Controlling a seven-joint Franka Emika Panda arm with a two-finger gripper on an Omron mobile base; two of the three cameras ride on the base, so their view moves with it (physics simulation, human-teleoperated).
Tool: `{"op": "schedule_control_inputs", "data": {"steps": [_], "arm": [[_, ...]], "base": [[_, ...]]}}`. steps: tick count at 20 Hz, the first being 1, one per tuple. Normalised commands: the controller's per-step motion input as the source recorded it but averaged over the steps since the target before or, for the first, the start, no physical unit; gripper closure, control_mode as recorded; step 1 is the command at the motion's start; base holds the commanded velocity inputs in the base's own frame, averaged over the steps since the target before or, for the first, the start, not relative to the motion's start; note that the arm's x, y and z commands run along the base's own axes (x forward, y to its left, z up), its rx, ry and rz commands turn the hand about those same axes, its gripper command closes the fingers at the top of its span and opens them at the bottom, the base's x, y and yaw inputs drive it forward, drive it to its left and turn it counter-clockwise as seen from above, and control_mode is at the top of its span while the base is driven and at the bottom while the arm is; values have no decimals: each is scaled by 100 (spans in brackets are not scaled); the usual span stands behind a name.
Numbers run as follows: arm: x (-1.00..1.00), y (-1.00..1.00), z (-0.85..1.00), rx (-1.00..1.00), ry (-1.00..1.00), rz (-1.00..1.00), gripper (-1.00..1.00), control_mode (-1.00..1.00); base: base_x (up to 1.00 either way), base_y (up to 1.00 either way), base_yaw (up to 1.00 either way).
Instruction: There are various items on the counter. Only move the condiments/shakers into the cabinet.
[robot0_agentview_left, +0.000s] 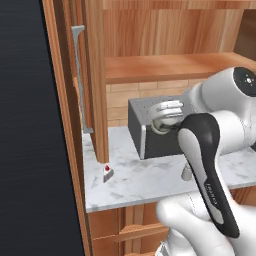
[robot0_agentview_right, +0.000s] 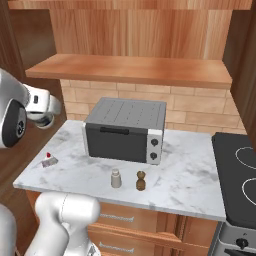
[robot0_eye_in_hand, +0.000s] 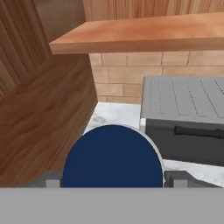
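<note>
The dark blue lid of the white jar (robot0_eye_in_hand: 113, 157) sits between my gripper's (robot0_eye_in_hand: 113, 178) fingertips (robot0_eye_in_hand: 51, 180), which are shut on the jar and hold it above the counter's left end. In the left base view my hand (robot0_agentview_left: 167, 116) hangs in front of the toaster oven, below the cabinet shelf (robot0_agentview_left: 165, 67). The light-grey shaker (robot0_agentview_right: 116, 178) and the brown pepper mill (robot0_agentview_right: 141, 181) stand side by side near the counter's (robot0_agentview_right: 190, 185) front edge. The tiny red-topped wedge (robot0_agentview_right: 49, 160) lies at the counter's left end.
A dark grey toaster oven (robot0_agentview_right: 125, 130) stands on the counter against the brick wall, under the plank shelf (robot0_agentview_right: 130, 70). A wooden side panel (robot0_eye_in_hand: 39, 118) closes the left. A black stove (robot0_agentview_right: 237, 180) borders the counter on the right.
</note>
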Motion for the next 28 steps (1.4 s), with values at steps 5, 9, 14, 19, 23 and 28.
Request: {"op": "schedule_control_inputs", "data": {"steps": [5, 9, 14, 19, 23, 28], "arm": [[-17, 0, 100, 0, -12, 0, 100, -100], [5, -5, 100, 0, -4, 0, 100, -100], [26, -4, 41, -6, -8, 0, 100, -100], [43, -2, -4, -1, -1, 0, 100, -100], [47, -3, -6, 0, 0, 0, 100, -100], [47, -8, -17, 0, 0, 0, 100, -100]], "base": [[0, 0, 0], [0, 0, 0], [0, 0, 0], [0, 0, 0], [0, 0, 0], [0, 0, 0]]}}
